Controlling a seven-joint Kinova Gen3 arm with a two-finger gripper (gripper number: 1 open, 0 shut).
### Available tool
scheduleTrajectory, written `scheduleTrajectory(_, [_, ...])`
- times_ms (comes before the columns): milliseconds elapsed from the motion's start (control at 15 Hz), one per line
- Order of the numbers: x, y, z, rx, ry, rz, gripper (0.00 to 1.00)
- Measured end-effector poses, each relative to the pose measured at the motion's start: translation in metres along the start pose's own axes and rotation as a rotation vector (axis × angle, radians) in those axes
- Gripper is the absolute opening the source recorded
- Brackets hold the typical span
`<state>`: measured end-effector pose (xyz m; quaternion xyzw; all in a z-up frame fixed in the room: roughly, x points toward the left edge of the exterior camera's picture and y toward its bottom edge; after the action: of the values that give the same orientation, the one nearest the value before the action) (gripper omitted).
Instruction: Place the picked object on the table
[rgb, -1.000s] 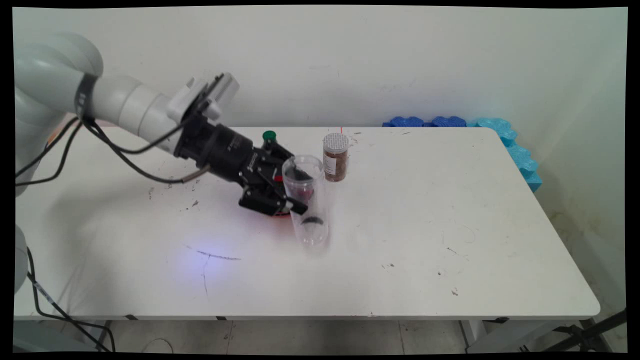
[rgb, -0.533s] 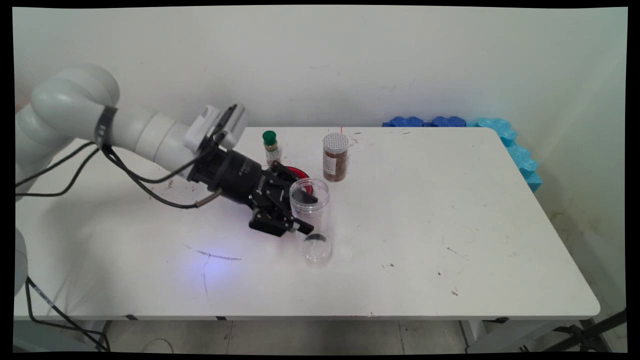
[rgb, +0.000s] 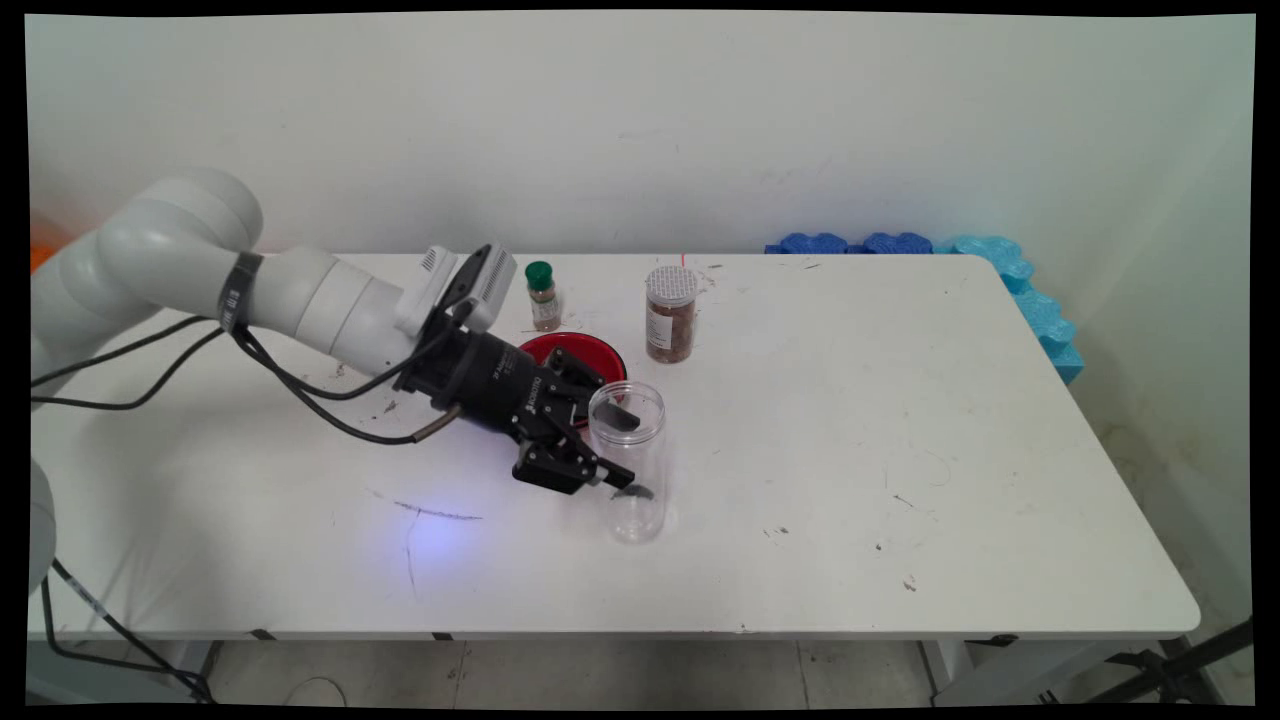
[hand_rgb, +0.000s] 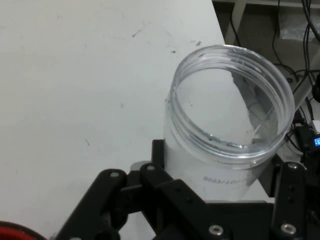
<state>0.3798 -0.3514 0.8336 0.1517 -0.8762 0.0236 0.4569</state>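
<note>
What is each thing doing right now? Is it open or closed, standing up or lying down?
Clear plastic jar: open, no lid, empty, upright, held.
Black two-finger gripper: shut on the jar.
Small green-capped bottle: capped, upright.
Brown spice jar with clear lid: lidded, upright, filled.
Red round bowl: upright on the white table.

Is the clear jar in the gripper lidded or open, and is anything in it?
Open and empty: the clear jar shows a bare threaded rim and no contents, and the gripper grips its sides.
</note>
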Motion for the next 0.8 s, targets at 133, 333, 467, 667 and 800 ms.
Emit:
scheduleTrajectory(133, [-0.004, 0.0, 0.003, 0.003, -0.006, -0.004, 0.0])
scheduleTrajectory(333, [-0.008, -0.001, 0.006, 0.009, -0.014, -0.008, 0.0])
scheduleTrajectory(467, [-0.01, -0.001, 0.008, 0.012, -0.018, -0.012, 0.0])
scheduleTrajectory(667, [-0.013, -0.003, 0.01, 0.016, -0.023, -0.016, 0.0])
scheduleTrajectory(800, [-0.013, -0.003, 0.01, 0.019, -0.022, -0.018, 1.0])
